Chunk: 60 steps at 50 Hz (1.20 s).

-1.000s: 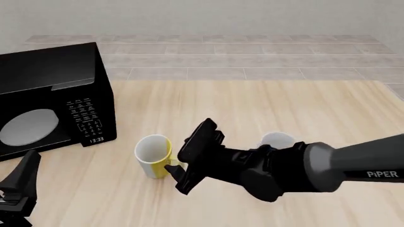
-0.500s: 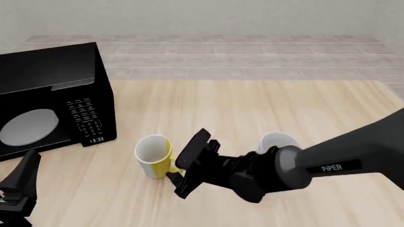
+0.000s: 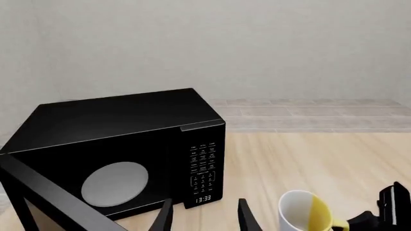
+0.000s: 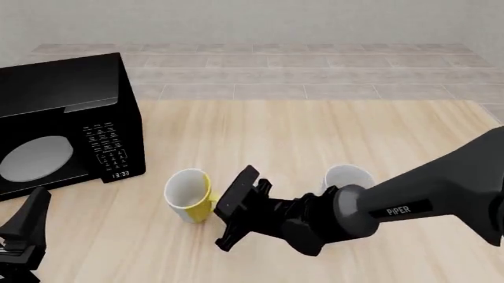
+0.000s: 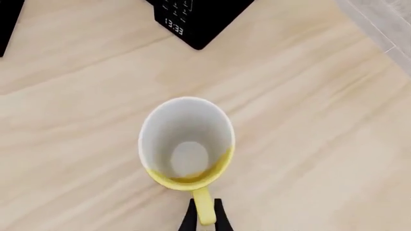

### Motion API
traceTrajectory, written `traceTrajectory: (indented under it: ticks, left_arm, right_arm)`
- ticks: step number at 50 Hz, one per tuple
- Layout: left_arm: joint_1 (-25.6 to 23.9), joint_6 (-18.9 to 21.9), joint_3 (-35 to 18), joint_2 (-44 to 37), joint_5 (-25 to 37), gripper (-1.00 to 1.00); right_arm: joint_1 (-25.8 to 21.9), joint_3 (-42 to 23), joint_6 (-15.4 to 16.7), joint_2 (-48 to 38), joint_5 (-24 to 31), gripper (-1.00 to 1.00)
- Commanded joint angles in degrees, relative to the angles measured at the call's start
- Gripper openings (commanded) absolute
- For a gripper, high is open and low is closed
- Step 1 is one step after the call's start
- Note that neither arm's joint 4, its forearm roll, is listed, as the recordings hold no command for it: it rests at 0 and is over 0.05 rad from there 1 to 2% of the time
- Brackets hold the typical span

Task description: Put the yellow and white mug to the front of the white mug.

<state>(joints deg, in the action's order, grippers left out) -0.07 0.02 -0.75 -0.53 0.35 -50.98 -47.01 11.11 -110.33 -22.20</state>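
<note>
Grasp stage of the placement task. The small cylindrical yellow and white mug (image 4: pixel 189 196) stands on the light wooden bench (image 4: pixel 331 130), between the black microwave oven (image 4: pixel 67 121) and the plain white-grey cylindrical white mug (image 4: pixel 346 175), well apart from the latter and roughly level with it across the bench rather than in front of it. The right hand (image 4: pixel 230 207) reaches in from the white mug's side; in the right wrist view its two fingers (image 5: pixel 189 219) sit close on either side of the mug's yellow handle (image 5: pixel 204 211), clamped on it as far as that cropped view allows one to judge. The mug appears slightly tilted, perhaps starting to lift. The left hand (image 3: pixel 204 216) idles near the microwave, fingers apart, holding nothing. Remaining, by this reading: lifting, carrying toward the near side of the white mug, setting down and releasing.
</note>
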Motion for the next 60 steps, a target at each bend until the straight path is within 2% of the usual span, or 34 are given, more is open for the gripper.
traceTrajectory:
  ticks: [1,21,45,60]
  left_arm:
    - [0.00,0.00,0.00,0.00,0.00,1.00]
    - [0.00,0.00,0.00,-0.01,0.00,1.00]
    - [0.00,0.00,0.00,-0.02,0.00,1.00]
    - [0.00,-0.01,0.00,0.01,0.00,1.00]
  right_arm:
    - [0.24,0.94,0.69,3.07,0.50,-1.00]
    - [2.78,0.83,2.11,15.96,6.57,-1.00]
    - [13.20,-5.02,2.03,21.28,15.03,-1.00]
    - [19.55,-5.68,2.92,20.46,15.48,-1.00]
